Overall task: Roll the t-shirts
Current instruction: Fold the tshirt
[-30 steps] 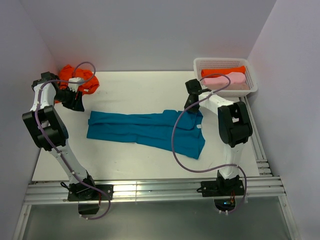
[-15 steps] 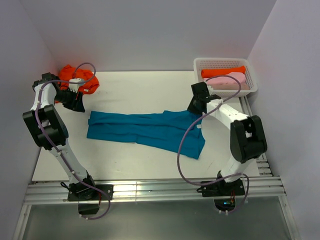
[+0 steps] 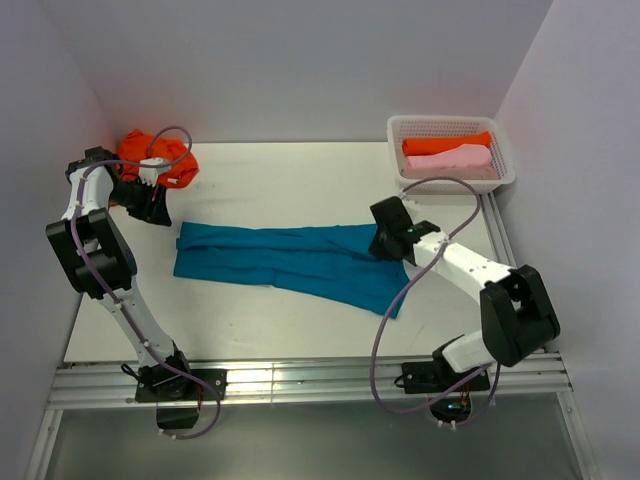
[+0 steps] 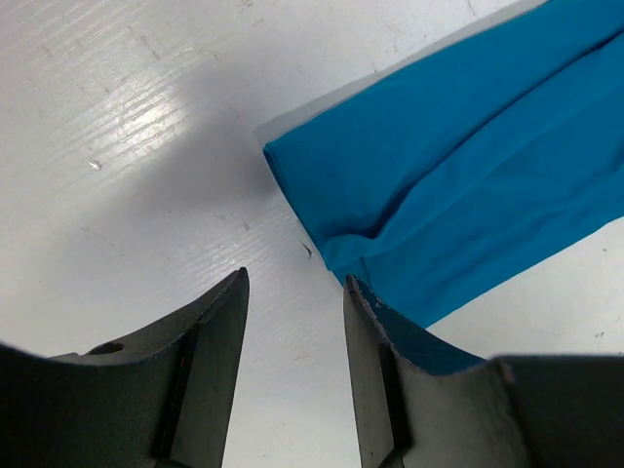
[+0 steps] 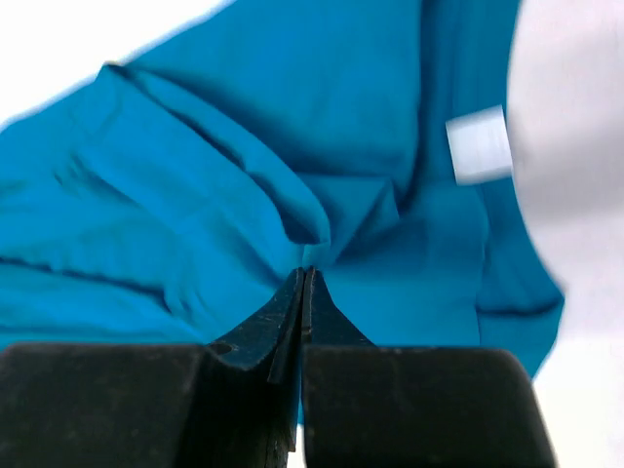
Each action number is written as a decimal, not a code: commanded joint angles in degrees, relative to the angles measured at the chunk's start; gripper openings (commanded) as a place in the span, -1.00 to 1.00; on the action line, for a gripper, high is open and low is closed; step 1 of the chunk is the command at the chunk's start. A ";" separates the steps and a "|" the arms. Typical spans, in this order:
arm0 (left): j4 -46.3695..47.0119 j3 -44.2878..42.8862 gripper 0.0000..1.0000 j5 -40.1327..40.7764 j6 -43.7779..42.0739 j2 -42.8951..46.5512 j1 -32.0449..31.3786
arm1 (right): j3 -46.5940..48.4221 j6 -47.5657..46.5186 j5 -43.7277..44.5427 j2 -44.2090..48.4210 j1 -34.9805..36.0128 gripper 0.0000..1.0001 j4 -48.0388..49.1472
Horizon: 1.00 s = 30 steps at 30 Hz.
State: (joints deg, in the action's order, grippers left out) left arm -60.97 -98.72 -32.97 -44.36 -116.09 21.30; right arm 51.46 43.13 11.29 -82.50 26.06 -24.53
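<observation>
The teal-blue t-shirt [image 3: 290, 258] lies folded in a long strip across the middle of the table. My right gripper [image 3: 385, 241] is shut, and the fabric puckers at its tips in the right wrist view [image 5: 307, 272]. The teal cloth [image 5: 195, 224] and its white label [image 5: 480, 144] lie beyond the tips. My left gripper [image 3: 152, 205] is open and empty just off the strip's left end; in the left wrist view [image 4: 295, 283] bare table shows between its fingers and the shirt's corner [image 4: 458, 185] lies ahead to the right.
A crumpled orange-red shirt [image 3: 160, 160] lies at the back left, behind the left gripper. A white mesh basket [image 3: 450, 124] at the back right holds a rolled orange shirt [image 3: 445, 143] and a rolled pink one [image 3: 452, 159]. Metal rails [image 3: 300, 380] run along the near edge.
My right gripper has moved nearer over the shirt's right end, taking the far right corner of the cloth with it. The left arm has not moved.
</observation>
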 commanded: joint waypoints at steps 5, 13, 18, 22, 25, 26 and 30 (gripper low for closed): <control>-1.52 -1.30 -0.03 -1.83 -2.22 -0.36 -0.21 | -7.86 7.22 3.74 7.00 4.78 -1.00 -0.69; -2.05 -1.65 -0.02 -2.01 -2.75 -1.07 -0.56 | -12.00 10.39 3.12 5.34 6.89 -0.52 1.77; -1.87 -1.57 -0.02 -1.39 -2.93 -0.72 -0.56 | -8.58 10.13 4.71 6.99 7.60 -0.15 -1.30; -1.96 -1.57 -0.02 -1.31 -2.84 -0.63 -0.56 | -4.80 8.90 4.97 9.37 7.77 -0.11 -2.10; -1.96 -1.74 -0.02 -1.39 -2.58 -0.98 -0.47 | -0.85 7.41 4.53 6.32 7.77 -0.11 -0.61; -2.05 -1.74 -0.01 -1.39 -2.57 -0.89 -0.47 | 0.55 6.97 4.36 4.82 7.77 -0.11 -0.60; -1.96 -1.83 -0.01 -1.57 -2.05 -0.80 -0.73 | 10.38 3.55 2.78 -4.84 7.77 -0.07 0.01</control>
State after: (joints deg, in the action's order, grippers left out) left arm -62.04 -98.72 -33.17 -45.80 -117.23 20.95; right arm 55.94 49.84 14.04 -81.95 33.43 -26.06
